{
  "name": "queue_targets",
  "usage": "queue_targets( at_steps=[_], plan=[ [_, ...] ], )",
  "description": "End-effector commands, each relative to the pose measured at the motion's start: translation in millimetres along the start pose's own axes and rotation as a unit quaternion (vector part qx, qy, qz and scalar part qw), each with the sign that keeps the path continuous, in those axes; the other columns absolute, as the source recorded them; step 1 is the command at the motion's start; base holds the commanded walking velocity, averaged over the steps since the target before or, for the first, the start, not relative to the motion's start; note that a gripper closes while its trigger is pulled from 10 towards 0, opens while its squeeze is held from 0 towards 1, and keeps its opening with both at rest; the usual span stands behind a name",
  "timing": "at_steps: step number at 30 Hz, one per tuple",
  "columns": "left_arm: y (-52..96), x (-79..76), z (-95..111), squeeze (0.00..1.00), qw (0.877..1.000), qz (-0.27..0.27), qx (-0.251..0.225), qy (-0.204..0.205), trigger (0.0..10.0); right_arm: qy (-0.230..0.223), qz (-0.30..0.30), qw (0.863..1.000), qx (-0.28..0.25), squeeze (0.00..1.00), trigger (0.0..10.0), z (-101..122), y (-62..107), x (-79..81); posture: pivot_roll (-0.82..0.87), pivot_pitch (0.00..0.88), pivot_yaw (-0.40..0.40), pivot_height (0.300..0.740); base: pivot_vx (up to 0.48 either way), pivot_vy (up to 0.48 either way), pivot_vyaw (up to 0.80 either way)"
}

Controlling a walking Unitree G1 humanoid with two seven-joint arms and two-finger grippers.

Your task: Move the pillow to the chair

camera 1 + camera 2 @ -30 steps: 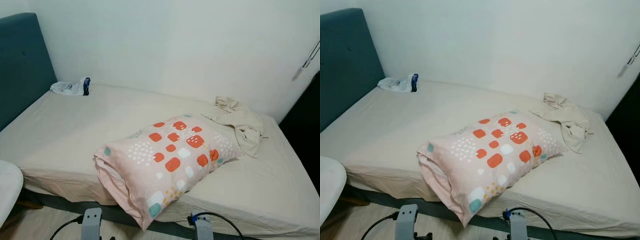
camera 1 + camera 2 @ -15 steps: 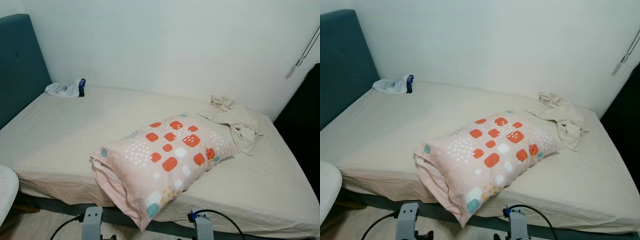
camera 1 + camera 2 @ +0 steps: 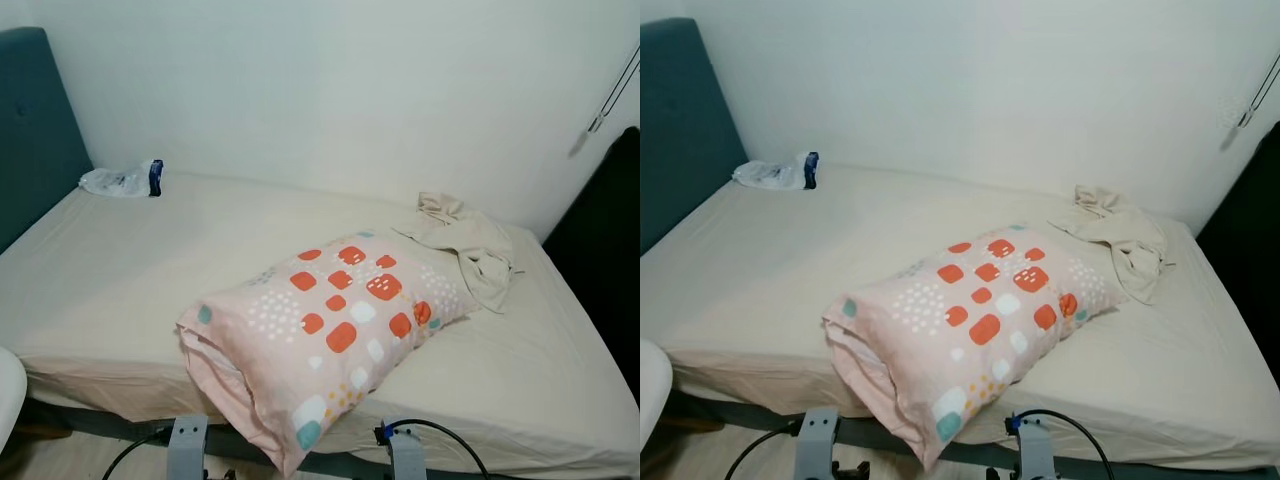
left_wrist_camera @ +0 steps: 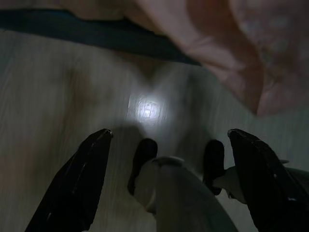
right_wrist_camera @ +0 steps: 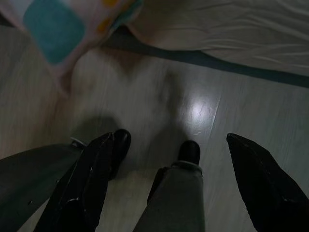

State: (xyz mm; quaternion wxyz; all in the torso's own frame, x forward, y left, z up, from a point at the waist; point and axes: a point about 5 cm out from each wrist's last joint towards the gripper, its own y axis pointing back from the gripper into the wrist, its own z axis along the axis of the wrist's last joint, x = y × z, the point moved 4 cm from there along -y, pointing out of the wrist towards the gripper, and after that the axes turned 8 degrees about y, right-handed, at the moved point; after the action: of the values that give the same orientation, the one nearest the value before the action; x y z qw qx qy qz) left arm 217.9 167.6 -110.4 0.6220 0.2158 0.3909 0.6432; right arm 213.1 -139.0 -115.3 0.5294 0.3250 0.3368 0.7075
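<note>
Hung low over the floor (image 5: 159, 92) in front of the bed (image 3: 120, 290), left gripper (image 4: 166, 145) and right gripper (image 5: 169, 154) both spread wide and holding nothing, with the pillow (image 3: 320, 330) lying over the bed's near edge.

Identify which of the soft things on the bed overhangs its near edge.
The patterned pink pillow: one corner hangs past the mattress edge. The crumpled beige cloth lies wholly on the bed.

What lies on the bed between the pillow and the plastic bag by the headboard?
Only bare sheet between the pillow and the plastic bag, seen in both eye views.
</note>
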Motion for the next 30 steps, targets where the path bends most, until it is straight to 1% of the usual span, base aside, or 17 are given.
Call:
queue_targets(
  at_steps=[1,10,12,16,18,19,20,23,24,26,27,28,29,30],
  plan=[
    [0.0,-3.0,-3.4,0.00,1.000,-0.006,0.006,-0.006,10.0,0.005,-0.001,1.000,-0.006,0.00,10.0,3.3,0.0,-1.2,0.11,0.000,-0.096,0.740,0.319,0.000,0.00],
    [0.3,-3.0,-4.7,0.00,1.000,-0.006,0.007,-0.008,10.0,0.007,0.006,1.000,-0.013,0.00,10.0,6.9,-0.6,1.1,0.11,0.000,-0.097,0.740,0.319,0.000,0.00],
    [0.3,-2.9,-4.7,0.00,1.000,-0.006,0.006,-0.009,10.0,0.002,0.012,1.000,-0.023,0.00,10.0,12.4,-1.1,2.9,0.11,0.000,-0.096,0.740,0.292,0.000,0.00],
    [0.4,-2.6,-4.9,0.00,1.000,-0.005,0.006,-0.009,10.0,-0.006,0.016,0.999,-0.040,0.00,10.0,21.8,-1.7,3.9,0.11,0.000,-0.092,0.740,0.000,0.000,0.00],
    [0.7,-1.9,-5.1,0.00,1.000,-0.003,0.005,-0.009,10.0,-0.021,0.016,0.997,-0.066,0.00,10.0,36.8,-2.0,2.4,0.11,0.000,-0.091,0.740,0.000,0.000,0.00],
    [0.7,-1.9,-5.1,0.00,1.000,-0.003,0.005,-0.009,10.0,-0.021,0.016,0.997,-0.066,0.00,10.0,36.8,-2.0,2.4,0.11,0.000,-0.091,0.740,0.000,0.000,0.00],
    [0.8,-1.5,-5.2,0.00,1.000,-0.003,0.004,-0.009,10.0,-0.027,0.016,0.997,-0.076,0.00,10.0,43.2,-1.9,1.6,0.11,0.000,-0.090,0.740,0.000,0.000,0.00],
    [0.8,0.1,-2.4,0.00,1.000,0.001,-0.003,-0.009,10.0,-0.048,0.007,0.992,-0.114,0.00,10.0,67.6,-0.3,-5.4,0.11,0.000,-0.088,0.740,0.000,0.000,0.00],
    [0.2,0.3,3.7,0.00,1.000,0.002,-0.014,-0.007,10.0,-0.059,0.003,0.989,-0.134,0.00,10.0,79.9,1.3,-9.6,0.10,0.000,-0.086,0.740,0.000,0.000,0.00],
    [-0.7,0.7,13.0,0.00,0.999,0.003,-0.031,-0.001,10.0,-0.075,-0.001,0.985,-0.158,0.00,10.0,95.0,3.7,-14.9,0.10,0.000,-0.086,0.740,0.000,0.000,0.00],
    [-0.7,0.7,13.0,0.00,0.999,0.003,-0.031,-0.001,10.0,-0.075,-0.001,0.985,-0.158,0.00,10.0,95.0,3.7,-14.9,0.10,0.000,-0.086,0.740,0.000,0.000,0.00],
    [-1.6,1.3,26.1,0.00,0.999,0.007,-0.054,0.004,10.0,-0.103,-0.003,0.977,-0.185,0.00,10.0,110.2,7.1,-21.0,0.10,0.000,-0.086,0.740,0.000,0.000,0.00],
    [-1.6,1.3,26.1,0.00,0.999,0.007,-0.054,0.004,10.0,-0.103,-0.003,0.977,-0.185,0.00,10.0,110.2,7.1,-21.0,0.10,0.000,-0.086,0.740,0.000,0.000,0.00],
    [-2.1,1.6,37.2,0.00,0.997,0.010,-0.073,0.003,10.0,-0.125,-0.002,0.971,-0.204,0.00,10.0,120.6,9.8,-25.1,0.10,0.000,-0.088,0.740,0.000,0.000,0.00]
  ],
)
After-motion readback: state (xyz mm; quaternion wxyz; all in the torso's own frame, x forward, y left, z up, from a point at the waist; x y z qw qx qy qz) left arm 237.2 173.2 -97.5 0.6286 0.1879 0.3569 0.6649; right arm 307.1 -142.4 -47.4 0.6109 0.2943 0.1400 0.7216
